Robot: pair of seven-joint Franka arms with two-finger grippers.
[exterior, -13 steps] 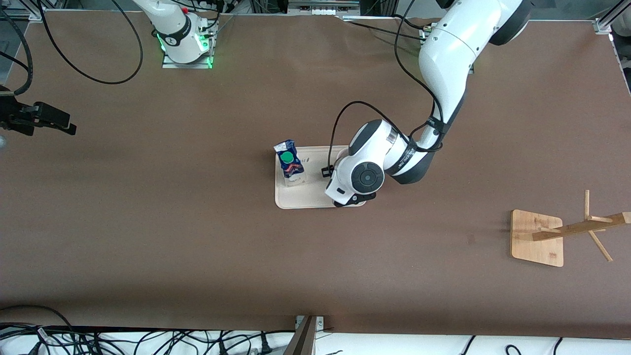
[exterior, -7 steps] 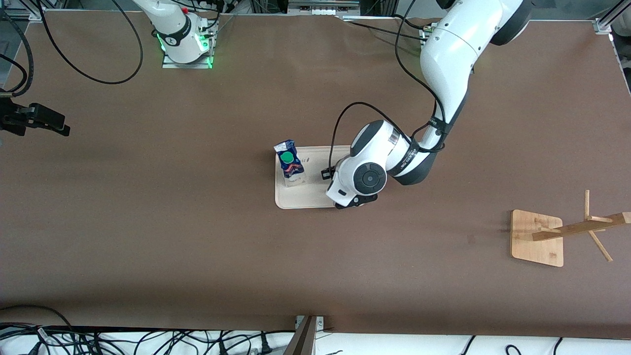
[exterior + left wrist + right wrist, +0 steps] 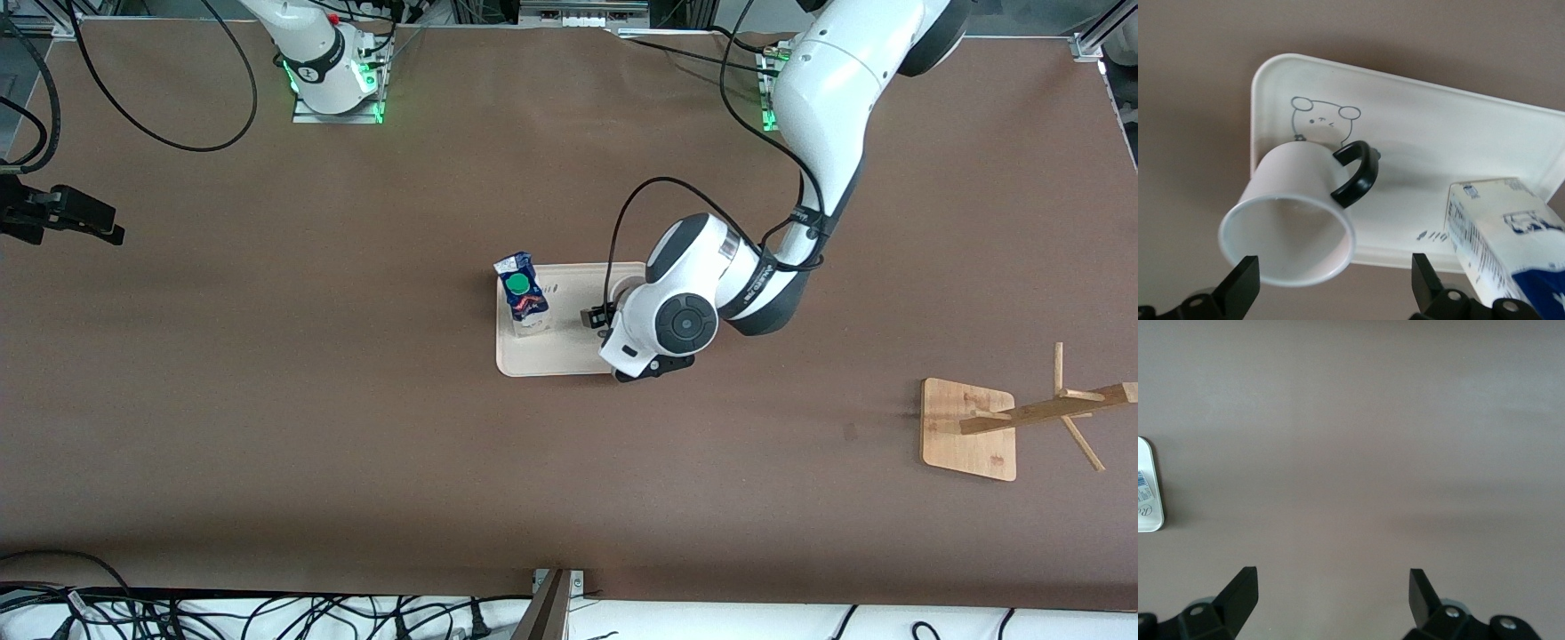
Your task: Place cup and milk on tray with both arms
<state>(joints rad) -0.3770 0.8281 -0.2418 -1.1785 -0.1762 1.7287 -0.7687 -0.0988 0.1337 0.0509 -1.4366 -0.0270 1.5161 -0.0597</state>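
The cream tray [image 3: 556, 351] lies mid-table. The milk [image 3: 522, 298] stands on its end toward the right arm. In the left wrist view the cup [image 3: 1295, 200] rests on the tray [image 3: 1438, 127] beside the bear drawing, with its black handle [image 3: 1355, 173] toward the milk [image 3: 1505, 233]. My left gripper [image 3: 1335, 280] is open above the cup's rim and holds nothing. In the front view the left arm's wrist [image 3: 667, 324] hides the cup. My right gripper [image 3: 111, 231] waits open and empty over the right arm's end of the table [image 3: 1331, 590].
A wooden rack with a square base [image 3: 969, 427] stands toward the left arm's end, nearer the front camera than the tray. A white object with a printed label [image 3: 1148, 487] shows at the edge of the right wrist view. Cables hang along the table's edges.
The left arm's wrist has risen a little over the tray. The right gripper has drifted slightly toward the table's edge. Milk and tray have not moved.
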